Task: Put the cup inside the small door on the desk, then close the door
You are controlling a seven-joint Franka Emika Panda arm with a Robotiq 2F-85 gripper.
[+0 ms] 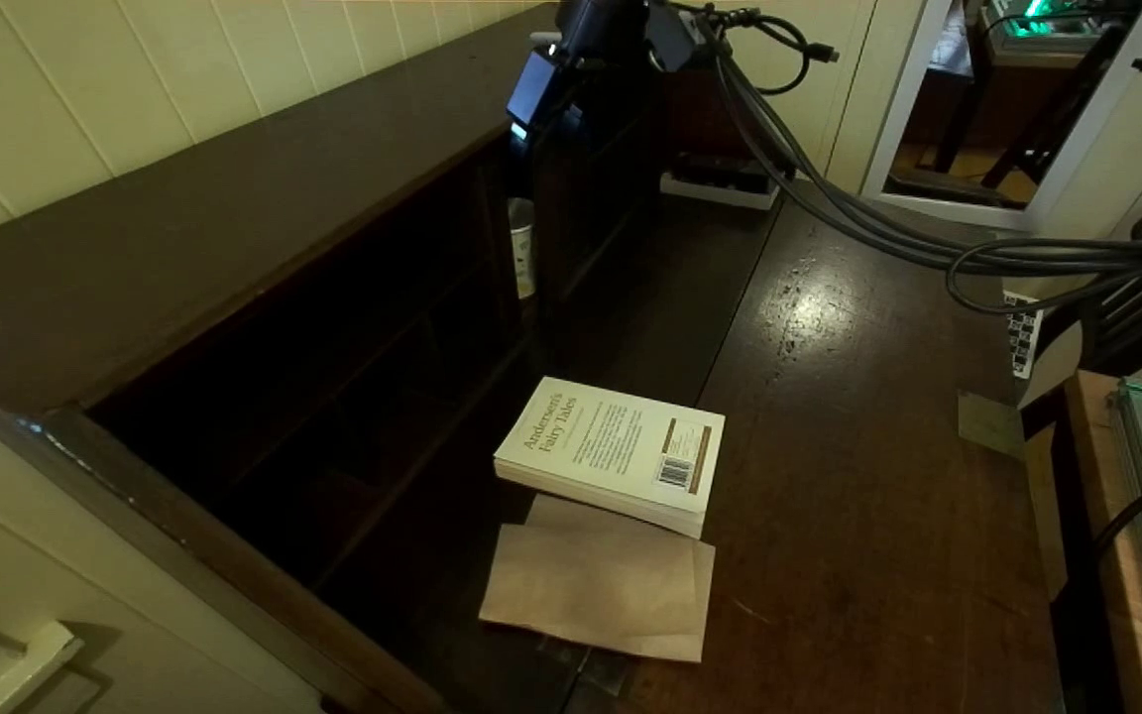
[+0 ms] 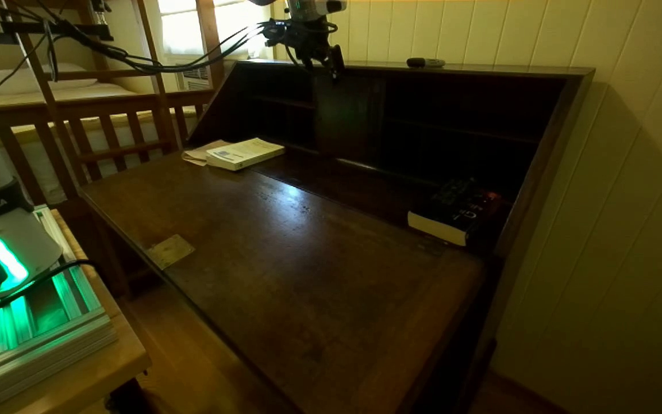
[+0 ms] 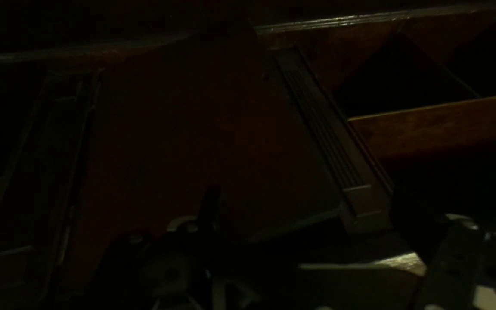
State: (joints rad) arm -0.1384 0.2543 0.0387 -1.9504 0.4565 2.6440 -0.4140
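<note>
Along the back edge of the desk (image 1: pixel 858 516), the cup (image 1: pixel 522 253) stands upright inside the small door (image 2: pixel 347 118) — placement, it seems, done. The door looks ajar, the cup showing past it, so closing presumably remains; the gripper (image 3: pixel 309 209) is near the door, fingers (image 3: pixel 211 206) parted — nothing visibly held.

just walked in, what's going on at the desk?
The robot's gripper is open, empty and right up at the small door in the back of the desk; whether it touches the door is too dark to tell. The cup looks to be inside already, showing through a gap beside the door in an exterior view. So the door is ajar, and closing it is probably the step left.
</note>
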